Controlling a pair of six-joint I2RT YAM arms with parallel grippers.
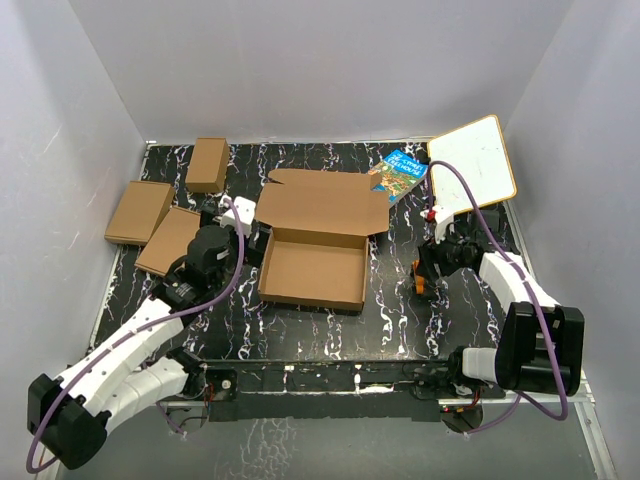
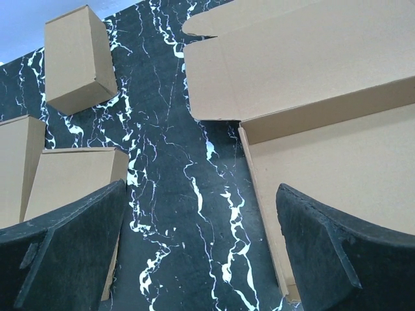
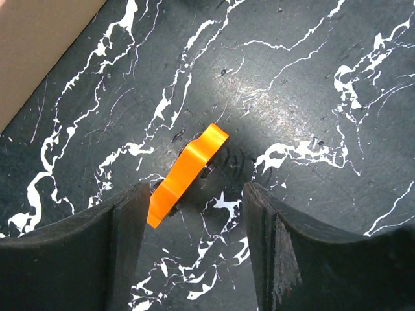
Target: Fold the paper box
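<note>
The paper box [image 1: 312, 268] lies mid-table as a shallow open tray, its lid flap [image 1: 322, 205] spread flat behind it. My left gripper [image 1: 256, 240] sits just off the tray's left wall; in the left wrist view it [image 2: 201, 189] is open over bare table, the box [image 2: 337, 155] at its right finger. My right gripper [image 1: 424, 276] hovers right of the box, open. In the right wrist view it [image 3: 196, 191] stands over a small orange piece [image 3: 188, 165] lying on the table, whose lower end is at the left finger [image 3: 126, 220]. A corner of the box [image 3: 39, 39] shows top left.
Three small ready-folded brown boxes [image 1: 208, 163] [image 1: 139, 211] [image 1: 170, 240] lie at the left. A blue book [image 1: 400, 174] and a white board [image 1: 473, 163] lie at the back right. White walls enclose the black marbled table [image 1: 400, 320].
</note>
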